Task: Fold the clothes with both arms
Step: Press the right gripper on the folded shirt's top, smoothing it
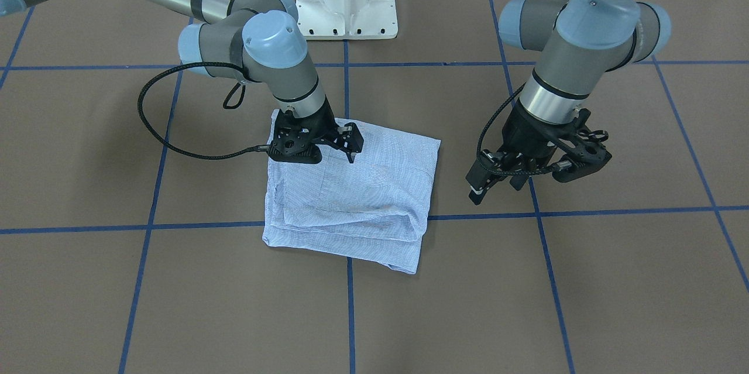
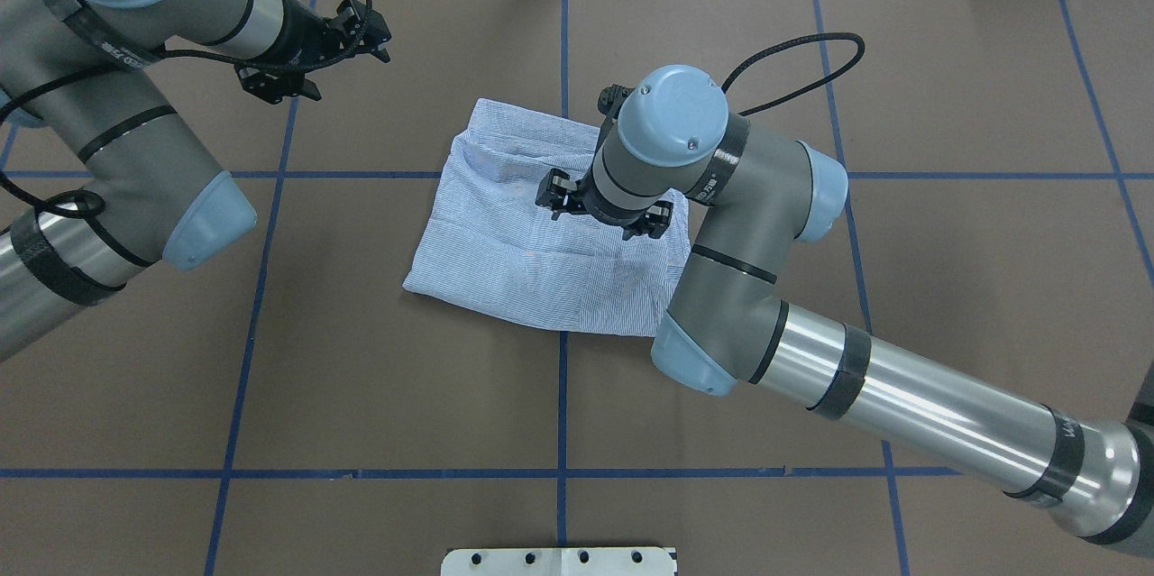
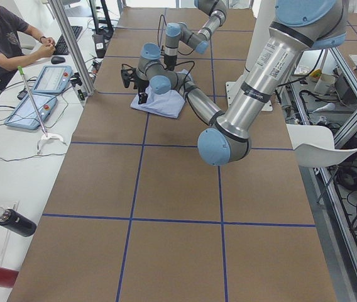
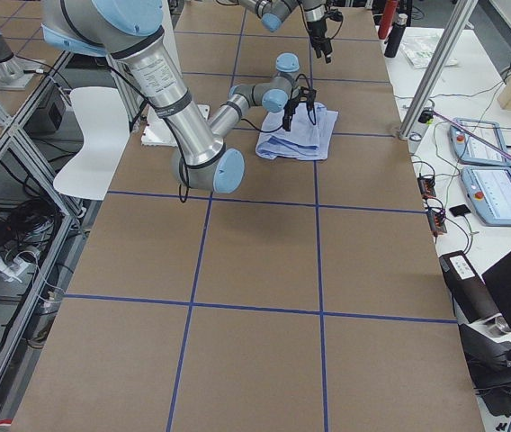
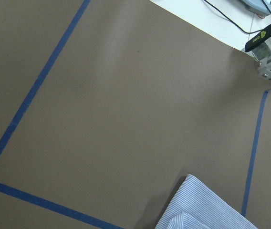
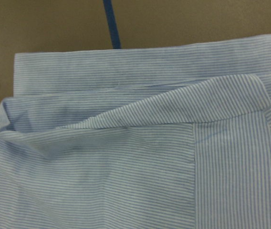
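Evidently the shirt (image 1: 363, 198) lay as a compact folded rectangle at mid-surface (image 1: 234, 304), across a crossing of blue tape lines (image 1: 199, 226).

- Right claw (image 1: 350, 148) hung just above the shirt's robot-side edge. No cloth rose toward it. Judged it was placed there to press or tidy the top layer, not to carry. Its jaws were apart.
- Left claw (image 2: 365, 31) sat well clear of the shirt, over bare surface. Its jaws looked apart in the overhead view, with nothing between them. Judged it was parked out of the other arm's way.

View notes:
- The right wrist view showed a loose raised ridge running across the top layer, missed by both fixed cameras. The fold looked unfinished at that spot.
- The left wrist view caught only one shirt corner at its bottom edge, confirming the stand-off.
- The exterior left view added a seated person (image 3: 2, 38) at the side desk.
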Available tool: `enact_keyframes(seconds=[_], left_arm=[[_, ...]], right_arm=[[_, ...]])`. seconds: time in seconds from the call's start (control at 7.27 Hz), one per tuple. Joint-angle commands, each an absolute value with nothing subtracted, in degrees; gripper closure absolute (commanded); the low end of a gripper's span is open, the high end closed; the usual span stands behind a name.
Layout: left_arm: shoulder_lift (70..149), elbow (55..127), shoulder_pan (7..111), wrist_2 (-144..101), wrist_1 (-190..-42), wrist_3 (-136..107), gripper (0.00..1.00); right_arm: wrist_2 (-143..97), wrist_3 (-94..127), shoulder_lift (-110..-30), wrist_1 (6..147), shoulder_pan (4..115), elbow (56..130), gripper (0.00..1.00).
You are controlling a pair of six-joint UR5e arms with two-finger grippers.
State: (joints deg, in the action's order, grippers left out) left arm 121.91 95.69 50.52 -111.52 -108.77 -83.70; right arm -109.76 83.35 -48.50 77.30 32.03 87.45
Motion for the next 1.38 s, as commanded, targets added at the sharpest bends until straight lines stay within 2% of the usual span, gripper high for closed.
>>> enact_keyframes(seconds=[0.0,0.28,1.24], left_arm=[[121.8,96.0,50.5,-111.6,-108.7,-83.7,0.0],[121.8,96.0,50.5,-111.6,-108.7,-83.7,0.0],[121.8,95.9,50.4,-111.7,-108.8,-83.8,0.0]], right_arm=[[-111.5,83.4,-54.4,83.0,30.4,97.5,0.0],[-111.5,83.7,-56.1,83.1,28.4,99.3,0.0],[-110.9,81.4,-55.5,82.2,30.0,93.2,0.0]])
